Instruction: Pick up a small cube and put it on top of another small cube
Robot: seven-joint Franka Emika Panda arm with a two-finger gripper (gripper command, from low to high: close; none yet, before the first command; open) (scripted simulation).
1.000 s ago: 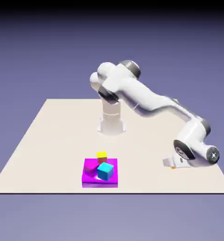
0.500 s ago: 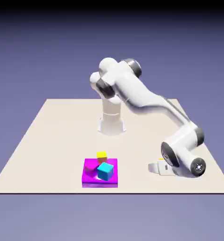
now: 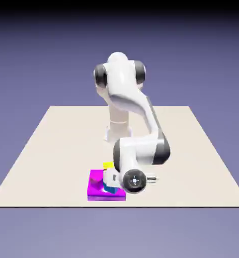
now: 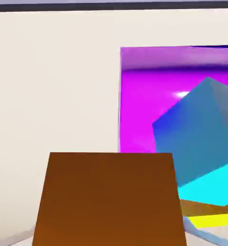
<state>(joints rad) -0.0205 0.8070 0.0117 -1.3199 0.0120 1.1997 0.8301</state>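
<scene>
In the hand view the small cube, orange-brown in shadow, fills the bottom middle. My gripper is shut on it, and the cube hides the fingertips. Beyond it and to the right, the cyan-blue cube sits tilted on a magenta slab. In the exterior view my gripper hangs low over the slab. The hand hides the held cube there, and only a sliver of the cyan cube shows beneath it.
A lemon-yellow cube peeks out behind the hand at the slab's far edge, and a yellow patch shows under the cyan cube. The beige table spreads around the slab, whose front lies near the table's near edge.
The gripper shut on the orange-yellow cube at the exterior view's right. The arm then swung left with it and now hangs over the magenta slab.
</scene>
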